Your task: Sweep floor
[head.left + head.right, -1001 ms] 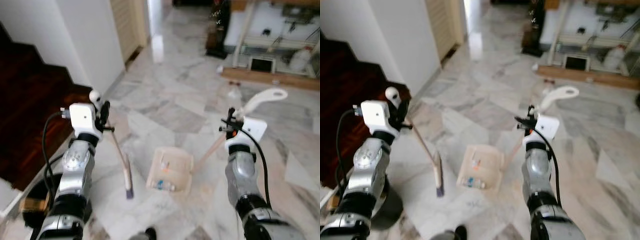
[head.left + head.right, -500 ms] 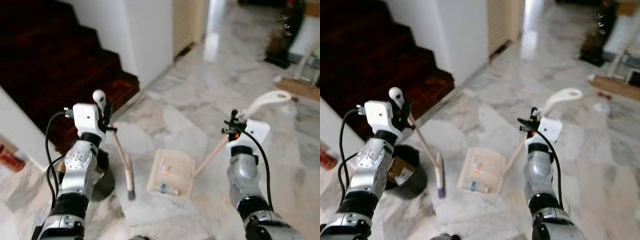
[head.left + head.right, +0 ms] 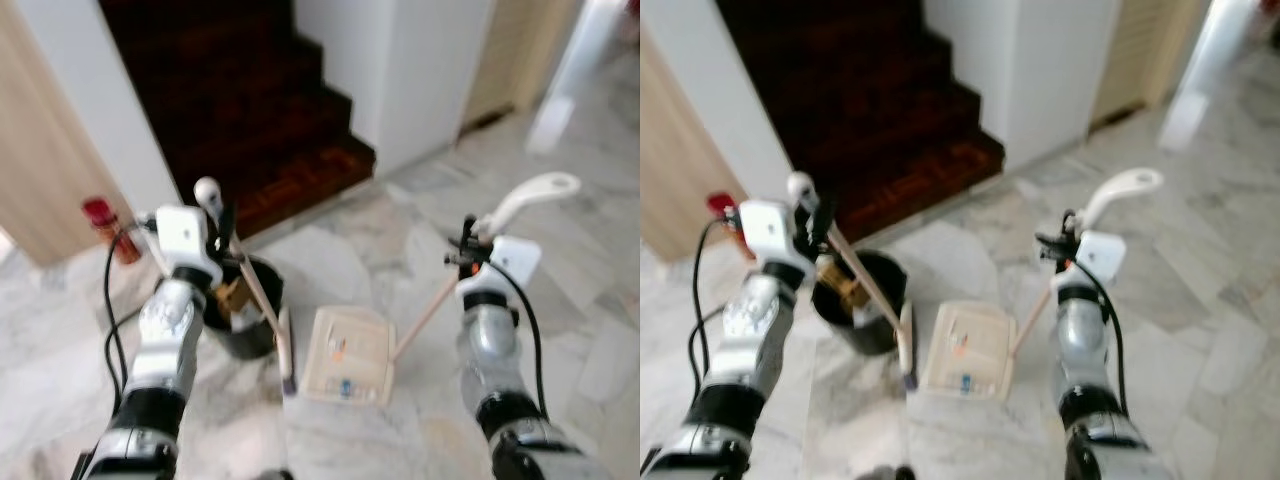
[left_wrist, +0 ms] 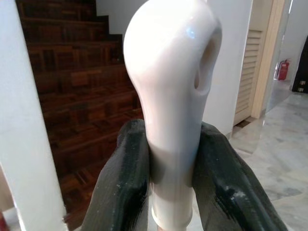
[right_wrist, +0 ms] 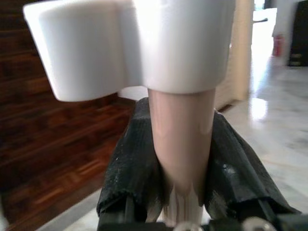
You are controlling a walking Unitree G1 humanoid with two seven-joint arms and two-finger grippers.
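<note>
My left gripper (image 3: 222, 226) is shut on the white-capped handle of a small broom (image 3: 262, 300), whose head rests on the marble floor beside a cream dustpan (image 3: 348, 355). Small bits of litter lie in the dustpan. My right gripper (image 3: 466, 246) is shut on the dustpan's long beige handle (image 3: 425, 315), just under its white curved grip (image 3: 530, 193). In the left wrist view the black fingers (image 4: 127, 178) clamp the broom's white knob (image 4: 172, 91). In the right wrist view the fingers (image 5: 137, 168) hold the beige shaft (image 5: 182, 139).
A black bucket (image 3: 245, 320) with rubbish in it stands on the floor just left of the broom. Behind it rise dark wooden stairs (image 3: 250, 110) beside a white wall (image 3: 430, 70). A red bottle (image 3: 105, 222) stands at the left by a wooden panel.
The camera has swung left: the stairs and the black bucket now sit closer to the middle. Both grippers keep their hold on broom and dustpan handle.
</note>
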